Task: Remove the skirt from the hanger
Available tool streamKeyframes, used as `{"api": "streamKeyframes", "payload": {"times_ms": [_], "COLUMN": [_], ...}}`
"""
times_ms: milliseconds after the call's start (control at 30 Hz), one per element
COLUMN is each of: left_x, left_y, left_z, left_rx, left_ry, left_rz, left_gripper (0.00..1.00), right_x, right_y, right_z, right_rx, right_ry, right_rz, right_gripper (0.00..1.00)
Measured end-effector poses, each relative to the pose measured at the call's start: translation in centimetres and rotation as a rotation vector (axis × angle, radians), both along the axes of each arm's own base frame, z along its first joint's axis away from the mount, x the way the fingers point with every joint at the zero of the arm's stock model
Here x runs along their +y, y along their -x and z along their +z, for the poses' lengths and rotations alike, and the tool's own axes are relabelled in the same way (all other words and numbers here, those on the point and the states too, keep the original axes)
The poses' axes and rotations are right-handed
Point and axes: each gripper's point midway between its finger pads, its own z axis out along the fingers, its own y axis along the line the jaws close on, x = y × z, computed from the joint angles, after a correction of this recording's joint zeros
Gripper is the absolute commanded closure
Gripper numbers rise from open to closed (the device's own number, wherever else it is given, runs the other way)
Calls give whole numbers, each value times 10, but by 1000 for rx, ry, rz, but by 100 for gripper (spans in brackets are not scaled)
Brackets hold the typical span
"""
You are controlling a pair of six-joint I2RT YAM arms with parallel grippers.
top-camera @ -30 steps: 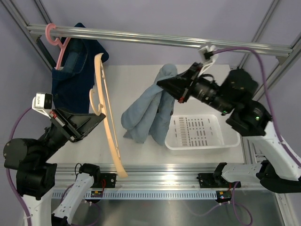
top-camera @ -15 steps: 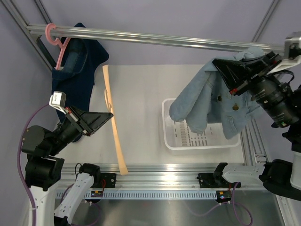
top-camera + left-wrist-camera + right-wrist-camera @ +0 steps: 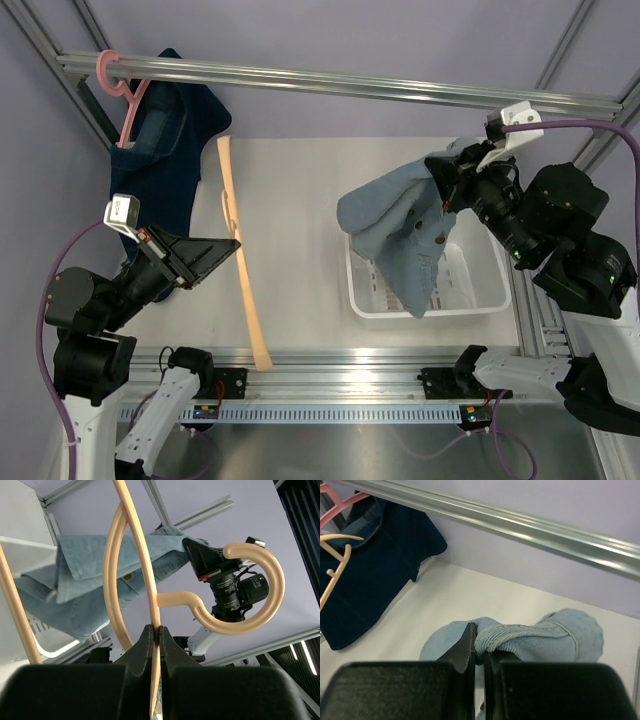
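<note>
Top view: right gripper (image 3: 440, 180) clamps the pale denim skirt (image 3: 395, 235), which hangs over the white basket (image 3: 470, 308) on the right; left gripper (image 3: 232, 244) pinches the beige hanger (image 3: 252, 310) on the left, well apart from the skirt.
Left wrist: jaws tight on the hanger's bar, hook curling right.
Right wrist: skirt fold nipped between the fingers.
Room: white table (image 3: 300, 190), lilac wall (image 3: 300, 40), metal rail (image 3: 350, 85) at the far side; navy garment (image 3: 160, 150) far left.

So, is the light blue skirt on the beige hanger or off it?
Off. The skirt hangs from the right tool; the left tool holds the hanger bare, apart.

Beige hanger (image 3: 249, 300), pink hanger (image 3: 133, 115) (two in all), one skirt (image 3: 400, 225), one navy garment (image 3: 150, 170), one basket (image 3: 440, 306)
</note>
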Motion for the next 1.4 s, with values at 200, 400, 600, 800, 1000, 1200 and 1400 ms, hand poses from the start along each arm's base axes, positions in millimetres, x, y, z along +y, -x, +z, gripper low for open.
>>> {"api": "streamKeyframes", "payload": {"times_ms": [200, 400, 600, 800, 1000, 1200, 1400], "left_x": [0, -2, -3, -7, -13, -17, -16], "left_y": [-1, -12, -16, -25, -34, -41, -40], "left_z": [0, -1, -9, -21, -21, -15, -8], "left_rx": [2, 13, 27, 46, 40, 51, 46], "left_ry": [-1, -38, -49, -41, 37, 98, 131], "left_rz": [-1, 3, 3, -14, -59, -90, -98], "left_gripper": [100, 100, 100, 100, 100, 100, 100], "right_x": [-25, -33, -31, -14, 34, 135, 214], "right_y": [-9, -8, 2, 14, 69, 100, 112], "right_z": [-68, -173, -239, -206, -96, -76, -123], "right_rx": [144, 410, 617, 633, 500, 590, 710], "right_ry": [-37, -13, 27, -117, -504, -488, -369], "right_rz": [-119, -220, -268, -177, 305, 691, 776], "right_gripper": [100, 86, 1, 0, 7, 18, 25]}}
